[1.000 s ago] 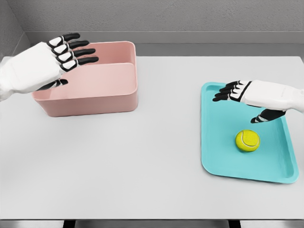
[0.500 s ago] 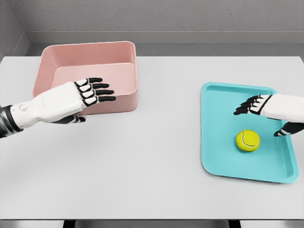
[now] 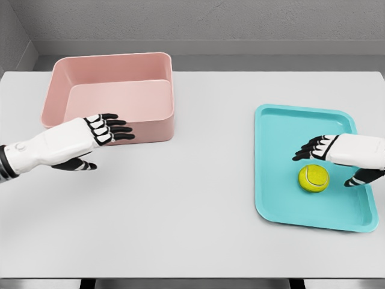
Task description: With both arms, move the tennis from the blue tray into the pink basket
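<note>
A yellow-green tennis ball (image 3: 313, 178) lies in the blue tray (image 3: 283, 198) on the right of the table. My right hand (image 3: 328, 162) hovers just above and to the right of the ball, fingers spread over it and thumb low on its right side, holding nothing. The pink basket (image 3: 162, 96) stands at the back left and holds nothing. In front of its near wall, my left hand (image 3: 102, 139) is held flat with fingers stretched out to the right, also holding nothing.
The white table (image 3: 192, 211) runs to a front edge near the bottom of the view. A grey wall stands behind the table's far edge.
My left hand came down from over the basket to in front of its near wall and drew back leftward. My right hand sank lower, closer to the ball.
</note>
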`<state>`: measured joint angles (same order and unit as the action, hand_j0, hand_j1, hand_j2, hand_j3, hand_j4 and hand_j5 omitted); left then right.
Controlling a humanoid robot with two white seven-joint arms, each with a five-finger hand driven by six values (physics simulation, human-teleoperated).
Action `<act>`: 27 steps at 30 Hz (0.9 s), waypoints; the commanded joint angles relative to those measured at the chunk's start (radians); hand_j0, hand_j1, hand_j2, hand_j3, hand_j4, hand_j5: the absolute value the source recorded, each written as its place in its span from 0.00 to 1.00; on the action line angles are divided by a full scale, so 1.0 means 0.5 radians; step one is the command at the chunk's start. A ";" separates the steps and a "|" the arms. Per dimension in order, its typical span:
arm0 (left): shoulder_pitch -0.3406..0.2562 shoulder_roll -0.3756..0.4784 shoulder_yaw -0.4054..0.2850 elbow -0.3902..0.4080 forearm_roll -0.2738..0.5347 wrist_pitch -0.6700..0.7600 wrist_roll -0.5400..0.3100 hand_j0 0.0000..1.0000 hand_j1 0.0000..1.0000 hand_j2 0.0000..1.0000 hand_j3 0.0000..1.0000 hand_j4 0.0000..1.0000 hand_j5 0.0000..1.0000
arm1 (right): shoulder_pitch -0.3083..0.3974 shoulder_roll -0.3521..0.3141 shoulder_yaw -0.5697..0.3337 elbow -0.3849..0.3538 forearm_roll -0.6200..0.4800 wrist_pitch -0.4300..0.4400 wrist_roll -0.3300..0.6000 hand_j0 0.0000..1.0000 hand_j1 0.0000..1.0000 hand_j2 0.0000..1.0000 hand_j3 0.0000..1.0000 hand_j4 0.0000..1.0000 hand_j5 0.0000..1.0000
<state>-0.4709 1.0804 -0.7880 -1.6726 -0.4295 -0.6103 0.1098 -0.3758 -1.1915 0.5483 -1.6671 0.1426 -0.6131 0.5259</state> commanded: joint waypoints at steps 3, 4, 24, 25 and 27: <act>-0.003 0.014 0.008 0.001 0.046 -0.001 0.001 1.00 1.00 1.00 1.00 1.00 1.00 | 0.006 0.091 0.002 -0.007 -0.012 0.005 0.034 1.00 1.00 1.00 1.00 1.00 1.00; 0.000 0.033 0.008 -0.002 0.052 -0.001 -0.005 1.00 1.00 1.00 1.00 1.00 1.00 | 0.012 0.097 0.002 -0.001 -0.009 0.005 0.062 1.00 1.00 1.00 1.00 1.00 1.00; 0.138 0.060 0.002 -0.005 0.439 -0.001 -0.272 1.00 1.00 1.00 1.00 1.00 1.00 | 0.040 0.195 -0.047 0.067 0.086 0.005 0.114 1.00 1.00 1.00 1.00 1.00 1.00; 0.135 0.057 0.005 -0.005 0.442 -0.001 -0.290 1.00 1.00 1.00 1.00 1.00 1.00 | 0.064 0.199 -0.044 0.067 0.089 0.005 0.117 1.00 1.00 1.00 1.00 1.00 1.00; 0.135 0.060 -0.001 -0.005 0.515 -0.001 -0.308 1.00 1.00 1.00 1.00 1.00 1.00 | 0.077 0.214 -0.044 0.067 0.129 0.005 0.117 1.00 1.00 1.00 1.00 1.00 1.00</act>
<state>-0.4035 1.1089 -0.7872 -1.6748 -0.2040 -0.6110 -0.0346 -0.3344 -1.0883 0.5261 -1.6342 0.2006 -0.6134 0.5843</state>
